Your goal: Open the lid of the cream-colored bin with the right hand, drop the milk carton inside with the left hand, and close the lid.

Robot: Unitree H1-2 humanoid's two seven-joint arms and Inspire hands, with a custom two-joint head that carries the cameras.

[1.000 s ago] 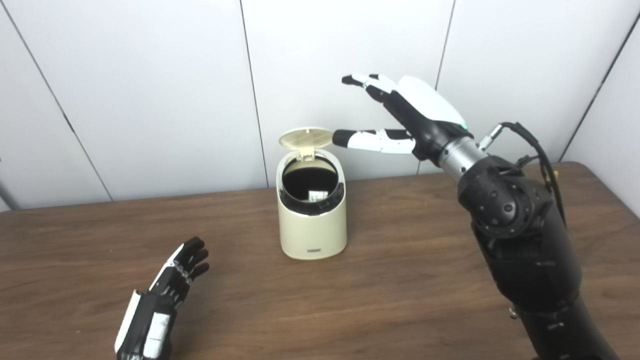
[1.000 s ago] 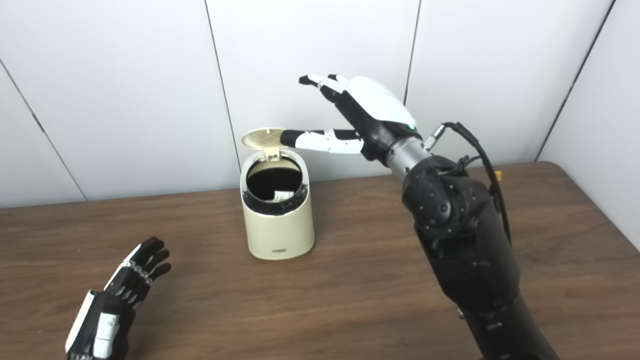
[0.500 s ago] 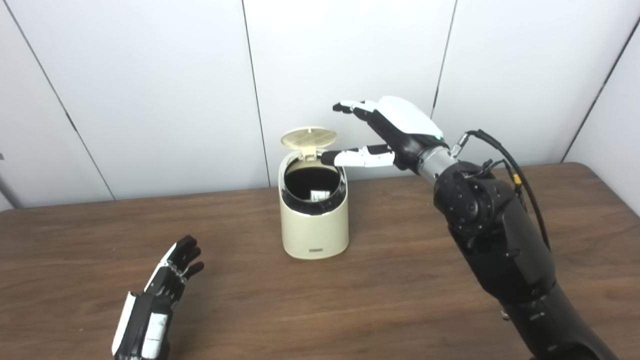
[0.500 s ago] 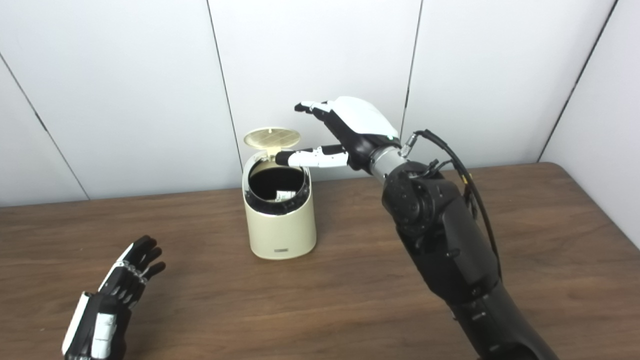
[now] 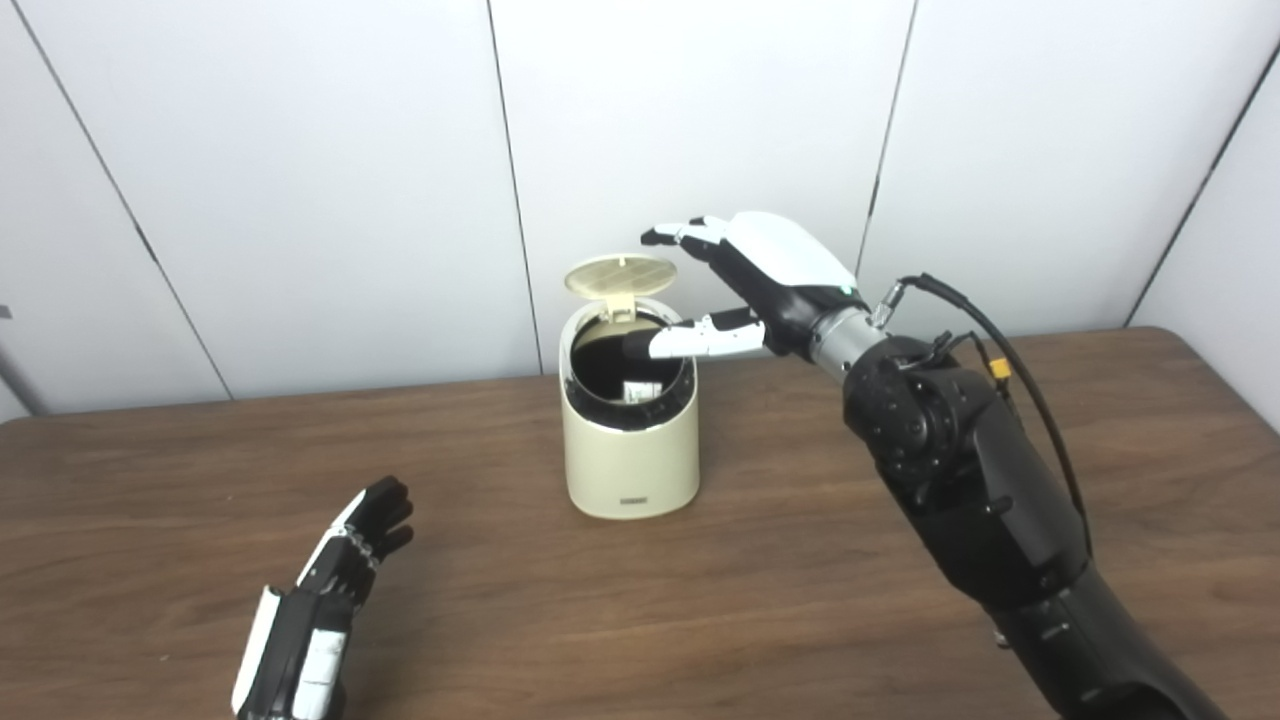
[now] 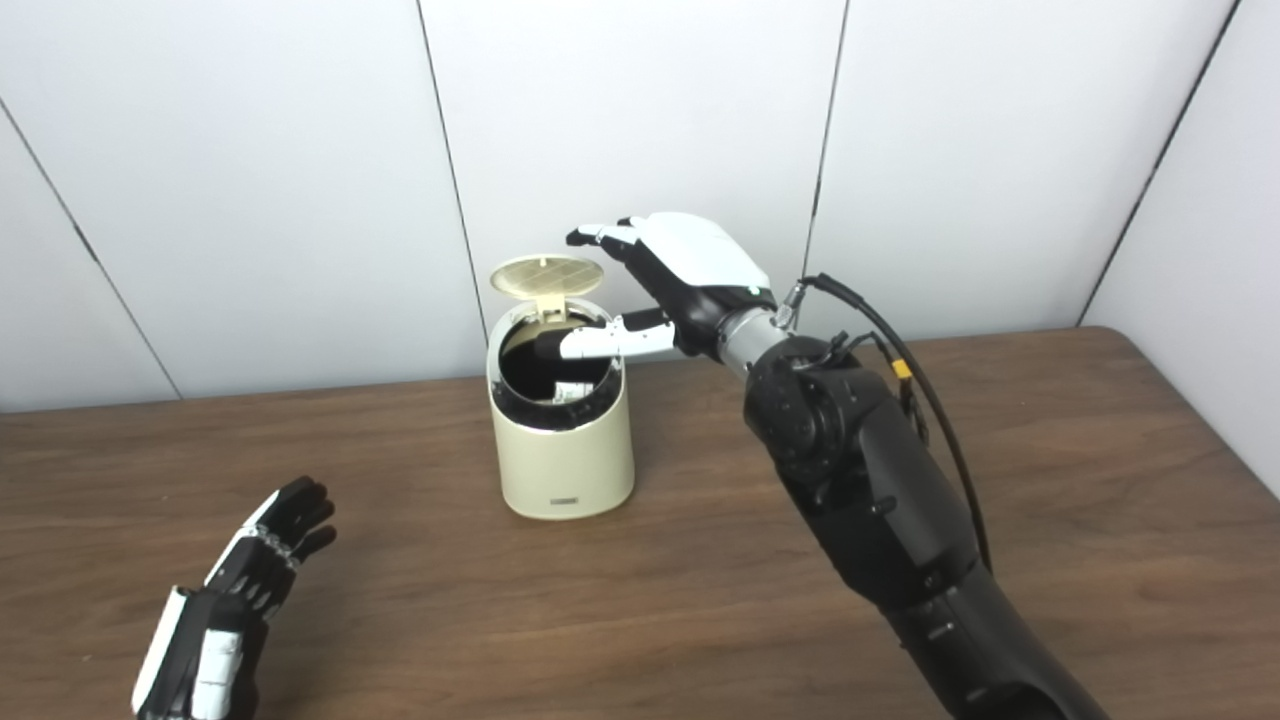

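Observation:
The cream-colored bin stands upright mid-table with its round lid tipped up and back on its hinge. Inside the dark opening a bit of the milk carton shows. My right hand is open just right of the lid, fingers reaching toward the lid's right edge and thumb stretched out over the bin's mouth; it holds nothing. My left hand lies open and empty above the table at the front left, well away from the bin.
The brown wooden table runs across the whole view, with white wall panels close behind the bin. My right forearm and its black cable cross the table's right side.
My right hand has come down and leftward, from high beside the bin to just by the raised lid, thumb now over the opening. The left hand has barely moved. The lid stays up.

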